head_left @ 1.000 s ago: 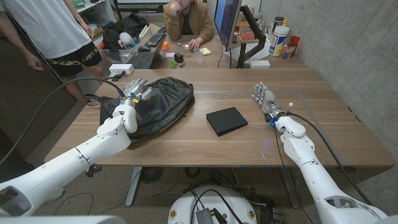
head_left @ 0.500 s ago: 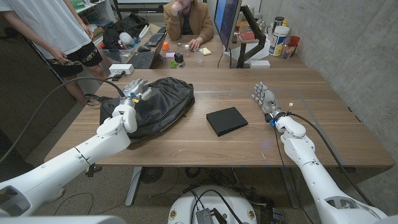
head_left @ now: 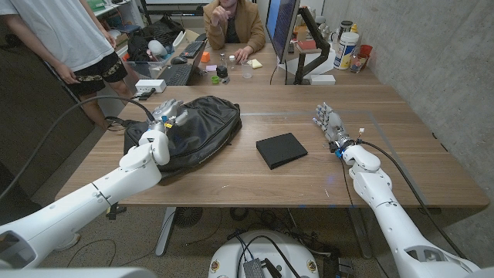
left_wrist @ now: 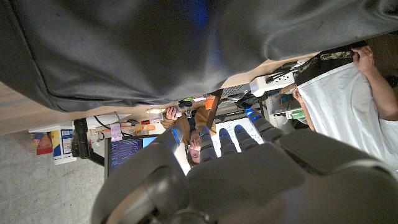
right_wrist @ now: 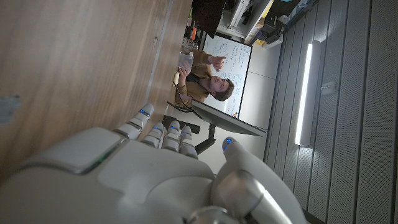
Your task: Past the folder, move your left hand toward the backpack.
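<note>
Both hands spread: left hand (head_left: 167, 116) over backpack (head_left: 202, 127), folder (head_left: 281, 149) apart.

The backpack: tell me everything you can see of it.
The backpack is black, of a soft, fabric-like material, and lies slumped on its side on the left part of the wooden table, apart from the black folder to its right. Seams or zip lines run along its body, and its bulk sags flat. The left robot hand is over its far left end, fingers spread, though actual contact cannot be told. In the left wrist view its dark surface looks smooth and slightly creased.
</note>
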You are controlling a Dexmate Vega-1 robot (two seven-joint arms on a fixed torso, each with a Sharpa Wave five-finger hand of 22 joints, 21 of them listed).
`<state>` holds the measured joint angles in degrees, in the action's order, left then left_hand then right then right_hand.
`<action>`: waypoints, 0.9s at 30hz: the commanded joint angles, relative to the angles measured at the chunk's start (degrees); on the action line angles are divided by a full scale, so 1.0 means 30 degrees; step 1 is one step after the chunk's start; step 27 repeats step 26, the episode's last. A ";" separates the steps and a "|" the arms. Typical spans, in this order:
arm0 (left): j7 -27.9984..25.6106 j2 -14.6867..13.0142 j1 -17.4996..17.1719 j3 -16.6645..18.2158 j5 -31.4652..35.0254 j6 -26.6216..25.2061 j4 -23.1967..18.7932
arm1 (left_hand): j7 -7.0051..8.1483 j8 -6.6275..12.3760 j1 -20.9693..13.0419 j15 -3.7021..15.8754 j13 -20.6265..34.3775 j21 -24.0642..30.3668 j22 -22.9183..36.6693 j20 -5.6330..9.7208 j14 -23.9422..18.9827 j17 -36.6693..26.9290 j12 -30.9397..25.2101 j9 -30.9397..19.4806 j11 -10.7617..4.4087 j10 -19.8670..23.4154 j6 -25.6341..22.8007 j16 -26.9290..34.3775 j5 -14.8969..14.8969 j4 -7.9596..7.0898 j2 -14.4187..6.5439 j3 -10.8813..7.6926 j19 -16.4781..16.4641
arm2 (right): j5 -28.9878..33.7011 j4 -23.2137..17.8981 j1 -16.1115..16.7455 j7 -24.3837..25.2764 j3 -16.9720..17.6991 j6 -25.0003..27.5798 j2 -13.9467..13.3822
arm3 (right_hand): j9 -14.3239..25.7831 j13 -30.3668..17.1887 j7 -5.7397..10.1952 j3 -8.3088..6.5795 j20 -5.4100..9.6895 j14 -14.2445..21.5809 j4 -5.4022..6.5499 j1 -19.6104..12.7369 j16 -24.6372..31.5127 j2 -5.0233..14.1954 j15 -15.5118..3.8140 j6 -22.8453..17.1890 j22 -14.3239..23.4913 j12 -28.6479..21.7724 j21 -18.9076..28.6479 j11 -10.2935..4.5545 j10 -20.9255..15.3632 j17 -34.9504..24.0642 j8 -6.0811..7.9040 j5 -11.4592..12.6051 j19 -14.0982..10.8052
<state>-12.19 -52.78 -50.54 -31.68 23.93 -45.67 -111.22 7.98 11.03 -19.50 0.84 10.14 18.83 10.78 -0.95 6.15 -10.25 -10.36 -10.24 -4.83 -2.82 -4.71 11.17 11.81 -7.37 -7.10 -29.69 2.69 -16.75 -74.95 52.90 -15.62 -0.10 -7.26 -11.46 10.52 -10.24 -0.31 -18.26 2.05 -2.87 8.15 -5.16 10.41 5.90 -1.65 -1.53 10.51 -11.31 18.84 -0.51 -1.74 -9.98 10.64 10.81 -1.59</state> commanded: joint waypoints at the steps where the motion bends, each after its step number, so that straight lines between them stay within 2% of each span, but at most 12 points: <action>1: 0.0227 -0.0181 0.0067 -0.0070 -0.0227 0.0058 0.0143 | 0.0066 -0.0039 -0.0138 0.0021 0.0063 -0.0031 0.0105 -0.0037 0.0164 -0.0071 0.0014 -0.0072 -0.0054 -0.0074 0.0118 0.0029 -0.0014 -0.0032 -0.0024 0.0102 0.0119 | 0.0072 -0.0368 0.0221 0.0241 -0.0043 0.0242 -0.0005 | 0.0037 -0.0048 0.0034 0.0032 0.0787 -0.0082 -0.0058 -0.0127 0.0060 0.1162 0.0174 -0.0186 0.0063 -0.0130 -0.0020 0.0055 -0.0197 -0.0045 0.0093 0.0081 -0.0092; 11: 0.0434 -0.0307 0.0348 -0.0120 -0.0477 0.0716 0.0764 | 0.0042 -0.0036 -0.0124 0.0018 0.0063 -0.0048 0.0109 -0.0034 0.0194 -0.0075 0.0014 -0.0073 -0.0076 -0.0094 0.0123 0.0028 -0.0015 -0.0052 -0.0033 0.0124 0.0118 | 0.0289 -0.0932 0.0474 0.0738 -0.0154 0.0413 0.0118 | 0.0037 -0.0048 0.0022 0.0037 0.0793 -0.0084 -0.0056 -0.0126 0.0059 0.1161 0.0175 -0.0186 0.0064 -0.0128 -0.0046 0.0057 -0.0193 -0.0046 0.0093 0.0081 -0.0101; 16: 0.0565 -0.0483 0.0590 -0.0079 -0.0810 0.1952 0.1637 | 0.0032 -0.0027 -0.0117 0.0033 0.0063 -0.0062 0.0110 -0.0045 0.0201 -0.0076 0.0019 -0.0073 -0.0082 -0.0119 0.0106 0.0031 -0.0014 -0.0062 -0.0037 0.0136 0.0127 | 0.0500 -0.2388 0.1587 0.1780 -0.0061 0.0437 0.0387 | 0.0037 -0.0048 0.0026 0.0040 0.0792 -0.0076 -0.0053 -0.0124 0.0062 0.1160 0.0175 -0.0181 0.0064 -0.0127 -0.0054 0.0064 -0.0192 -0.0047 0.0090 0.0081 -0.0113; 22: 0.0281 -0.0538 0.0606 0.0085 -0.1173 0.3723 0.2577 | 0.0036 -0.0041 -0.0113 0.0027 0.0063 -0.0069 0.0112 -0.0038 0.0199 -0.0076 0.0007 -0.0074 -0.0068 -0.0098 0.0145 0.0037 -0.0014 -0.0069 -0.0042 0.0147 0.0122 | 0.0702 -0.4561 0.3681 0.2934 -0.0024 0.0571 0.0605 | 0.0037 -0.0048 0.0032 0.0046 0.0783 -0.0099 -0.0049 -0.0117 0.0055 0.1155 0.0191 -0.0189 0.0065 -0.0125 -0.0067 0.0066 -0.0188 -0.0049 0.0093 0.0080 -0.0107; 27: 0.0641 -0.0518 0.1235 -0.0330 -0.0817 0.4538 0.3458 | 0.0021 -0.0032 -0.0112 0.0025 0.0063 -0.0065 0.0114 -0.0036 0.0151 -0.0076 -0.0008 -0.0074 -0.0030 -0.0065 0.0131 0.0059 -0.0013 -0.0073 -0.0047 0.0153 0.0090 | 0.0703 -0.4574 0.4116 0.3350 -0.0024 0.0365 0.0816 | 0.0037 -0.0047 0.0031 0.0052 0.0788 -0.0104 -0.0045 -0.0111 0.0054 0.1151 0.0188 -0.0197 0.0066 -0.0124 -0.0083 0.0045 -0.0186 -0.0050 0.0096 0.0079 -0.0108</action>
